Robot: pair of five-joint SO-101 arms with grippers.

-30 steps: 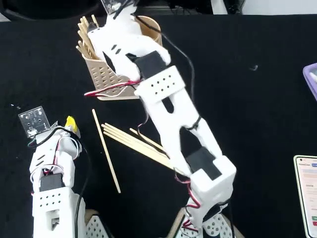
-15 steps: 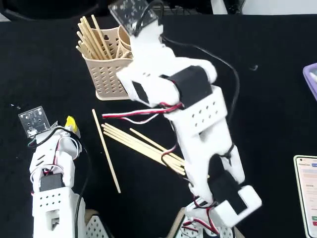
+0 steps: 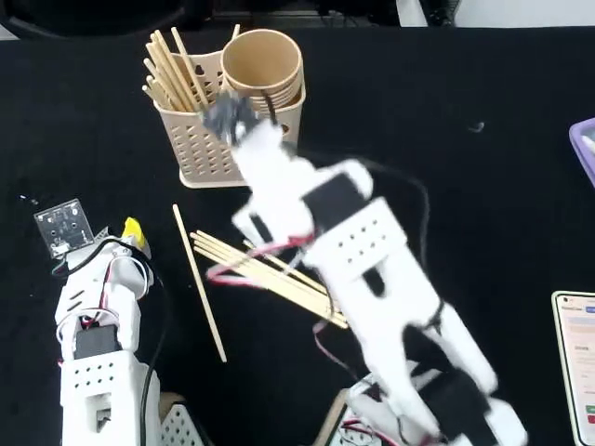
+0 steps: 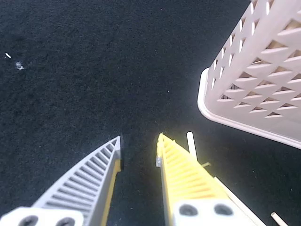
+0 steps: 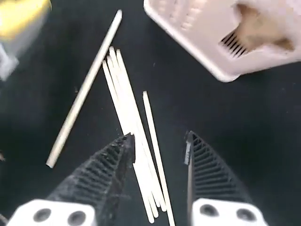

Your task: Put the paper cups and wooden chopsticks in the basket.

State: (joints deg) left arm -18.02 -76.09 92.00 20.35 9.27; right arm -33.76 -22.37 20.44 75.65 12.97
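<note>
On the black counter (image 3: 483,232), the basket (image 3: 200,153) stands near the far edge, holding stacked paper cups (image 3: 262,60) and upright chopsticks (image 3: 167,74). The right end effector (image 5: 157,139), jaws wide and empty, hovers directly over the loose chopsticks (image 5: 124,108) lying mid-counter. The left end effector (image 4: 138,141), jaws parted and empty, sits near the basket.

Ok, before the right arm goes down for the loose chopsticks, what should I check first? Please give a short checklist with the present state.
1. Right gripper open and empty: ok.
2. Chopstick bundle under its gap: ok, though nearer one finger.
3. Paper cups inside the basket: ok.
4. All chopsticks in the basket: not ok; the bundle and a single chopstick lie on the table.
5. Left gripper open, apart from the basket: ok.
6. Room left in the basket: cannot tell.
</note>
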